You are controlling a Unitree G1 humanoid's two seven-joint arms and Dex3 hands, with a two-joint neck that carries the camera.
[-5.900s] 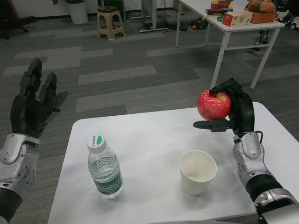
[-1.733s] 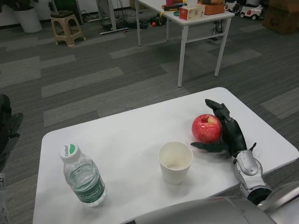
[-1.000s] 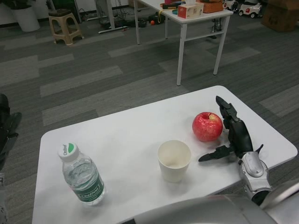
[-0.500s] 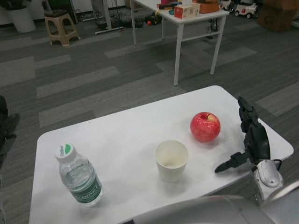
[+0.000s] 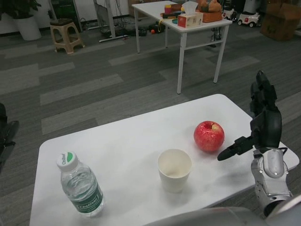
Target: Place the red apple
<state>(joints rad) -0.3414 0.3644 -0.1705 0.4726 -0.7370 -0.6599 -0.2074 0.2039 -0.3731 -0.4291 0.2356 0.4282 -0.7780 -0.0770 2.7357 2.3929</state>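
**Red apple sits on the table, right hand is off it**

You can see the red apple sitting on the white table, toward the right edge. It stands by itself and nothing is touching it. Its stem end points up and a small yellow patch shows near the top.

Your right hand is just beside the apple, over the right edge of the table. Its fingers are spread apart and point up, and it holds nothing. The thumb sticks out toward the apple, but there is a gap between them.

A white paper cup stands upright near the front edge, left of the apple and a bit closer to you. It is near the apple but not touching it.

A clear water bottle with a green and white cap stands upright at the front left corner, well apart from the cup.

Only a small dark bit of your left hand shows at the left side of the view, off the table. You cannot tell how its fingers are.
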